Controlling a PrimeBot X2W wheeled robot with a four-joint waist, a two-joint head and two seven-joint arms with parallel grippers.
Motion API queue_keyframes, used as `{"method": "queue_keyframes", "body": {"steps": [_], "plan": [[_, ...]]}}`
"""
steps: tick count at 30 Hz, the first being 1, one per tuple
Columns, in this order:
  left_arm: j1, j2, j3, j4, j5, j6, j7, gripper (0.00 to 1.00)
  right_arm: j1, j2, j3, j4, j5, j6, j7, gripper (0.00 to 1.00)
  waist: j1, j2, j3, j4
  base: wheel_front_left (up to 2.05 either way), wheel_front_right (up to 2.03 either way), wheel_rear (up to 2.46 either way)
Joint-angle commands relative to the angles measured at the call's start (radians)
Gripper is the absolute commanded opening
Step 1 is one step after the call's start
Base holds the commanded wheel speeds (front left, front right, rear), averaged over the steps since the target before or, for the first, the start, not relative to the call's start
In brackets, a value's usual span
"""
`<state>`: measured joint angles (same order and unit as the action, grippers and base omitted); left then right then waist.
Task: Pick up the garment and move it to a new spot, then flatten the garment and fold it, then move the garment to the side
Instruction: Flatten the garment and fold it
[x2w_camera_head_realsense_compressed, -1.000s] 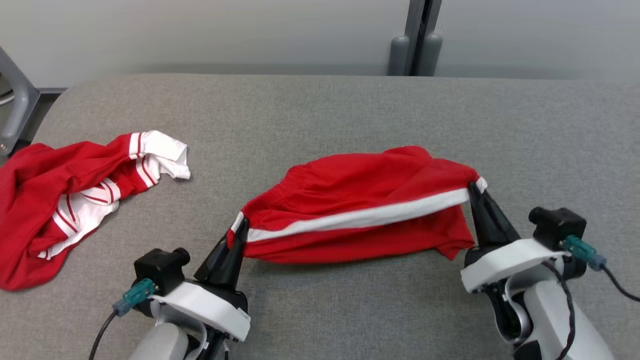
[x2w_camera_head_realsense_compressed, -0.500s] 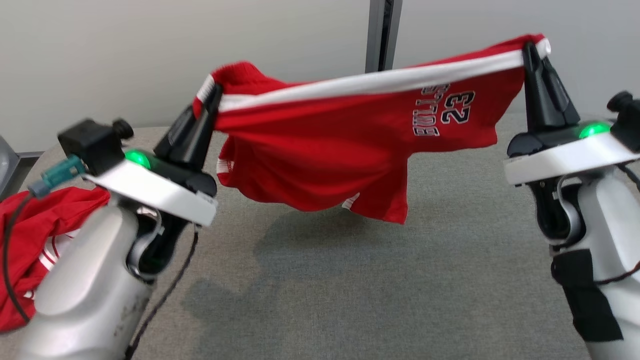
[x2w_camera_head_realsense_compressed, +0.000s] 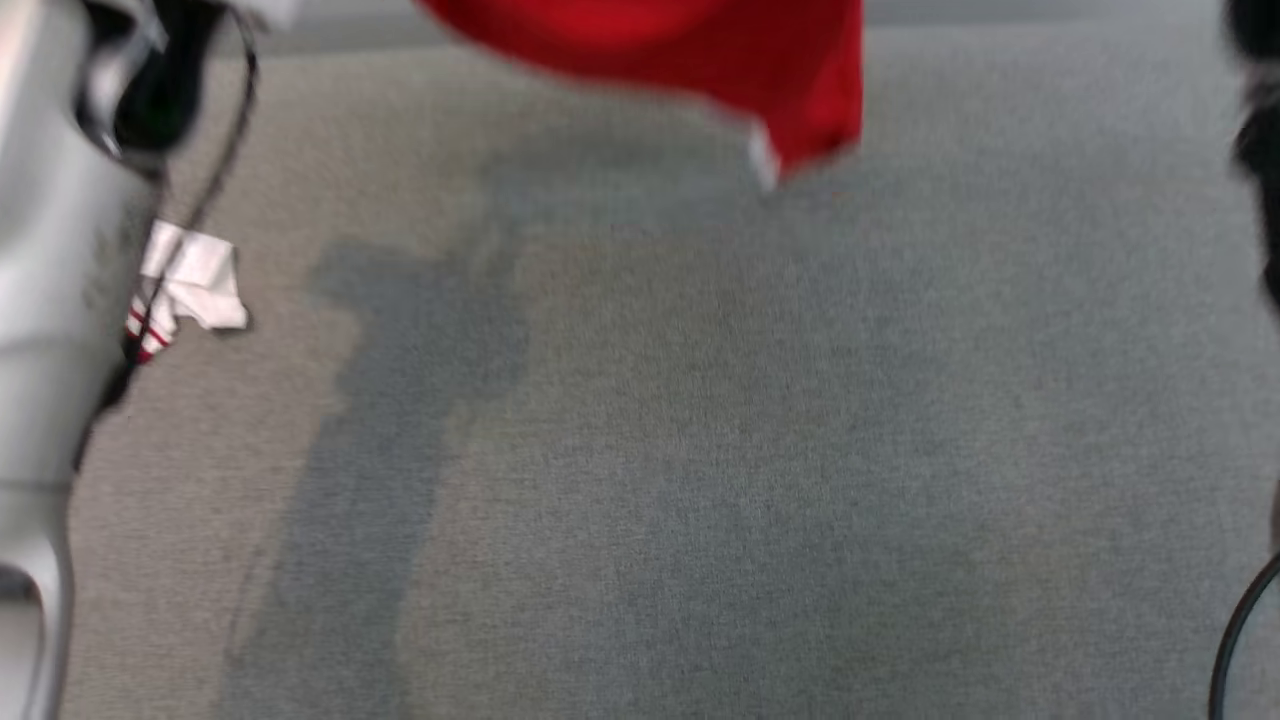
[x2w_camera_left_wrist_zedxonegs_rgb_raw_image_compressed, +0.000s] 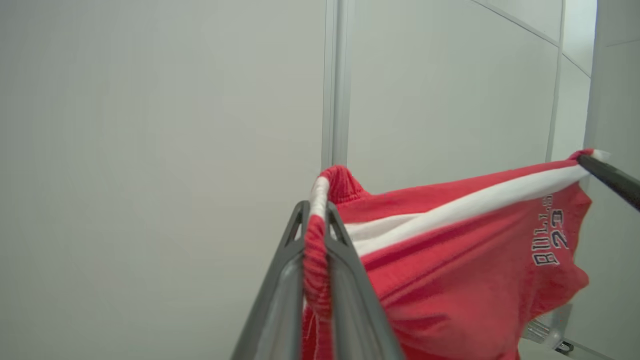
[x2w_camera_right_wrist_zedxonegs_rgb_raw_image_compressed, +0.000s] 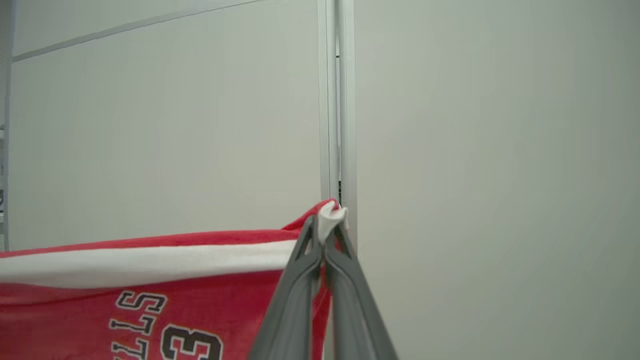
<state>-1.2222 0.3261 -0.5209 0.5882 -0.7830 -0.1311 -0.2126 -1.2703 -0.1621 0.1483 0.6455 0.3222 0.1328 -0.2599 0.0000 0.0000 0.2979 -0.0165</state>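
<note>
**Red garment aloft, stretched between two pinches**

The left gripper (x2w_camera_left_wrist_zedxonegs_rgb_raw_image_compressed: 316, 220) is clamped on the gathered red edge of the garment (x2w_camera_left_wrist_zedxonegs_rgb_raw_image_compressed: 450, 260); the right gripper (x2w_camera_right_wrist_zedxonegs_rgb_raw_image_compressed: 327, 227) is pinched tight on the white-striped corner at the far end; the cloth hangs taut between them, well above the grey table (x2w_camera_head_realsense_compressed: 700, 450).

My judgement of the risk: each hold is a thin bite of fabric, so a quick swing or over-stretching could pull a corner free; the drooping hem could land bunched.

Against half a second ago, the head view has tipped down towards the table, leaving the hem at its top edge; both grips look unchanged.
</note>
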Motion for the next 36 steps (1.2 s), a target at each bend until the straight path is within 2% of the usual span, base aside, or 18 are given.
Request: {"method": "queue_keyframes", "body": {"steps": [1,5,8,16,23,30,36], "plan": [[-0.048,0.005,0.012,0.021,0.004,0.001,-0.017,0.00,-0.035,-0.010,-0.035,-0.003,-0.015,-0.005,-0.007,0.00,0.0000,0.0000,0.094,-0.030,0.00,0.00,0.00],[-0.118,-0.030,0.031,0.065,-0.019,0.002,-0.048,0.00,-0.092,0.004,-0.108,-0.035,-0.062,-0.005,-0.007,0.00,0.0000,0.0000,0.138,-0.038,0.00,0.00,0.00],[-0.058,-0.056,0.057,0.094,-0.049,0.002,-0.054,0.00,0.002,0.019,-0.096,-0.042,-0.048,-0.005,-0.007,0.00,0.0000,0.0000,0.131,-0.043,0.00,0.00,0.00],[0.348,-0.125,0.116,0.109,-0.090,0.002,-0.054,0.00,0.405,0.020,-0.029,-0.080,0.053,-0.005,-0.008,0.00,0.0000,0.0000,0.070,-0.067,0.00,0.00,0.00],[0.659,-0.169,0.113,0.107,-0.048,0.002,-0.054,0.00,0.706,0.013,0.006,-0.117,0.129,-0.005,-0.008,0.00,0.0000,0.0000,-0.005,-0.068,0.00,0.00,0.00],[0.821,-0.174,0.111,0.065,-0.016,0.002,-0.054,0.00,0.875,0.029,0.013,-0.137,0.175,-0.005,-0.008,0.00,0.0000,0.0000,-0.089,-0.060,0.00,0.00,0.00],[0.970,-0.184,0.127,0.012,-0.005,0.002,-0.054,0.00,0.996,0.045,0.066,-0.130,0.188,-0.004,-0.008,0.00,0.0000,0.0000,-0.210,-0.050,0.00,0.00,0.00]]}}
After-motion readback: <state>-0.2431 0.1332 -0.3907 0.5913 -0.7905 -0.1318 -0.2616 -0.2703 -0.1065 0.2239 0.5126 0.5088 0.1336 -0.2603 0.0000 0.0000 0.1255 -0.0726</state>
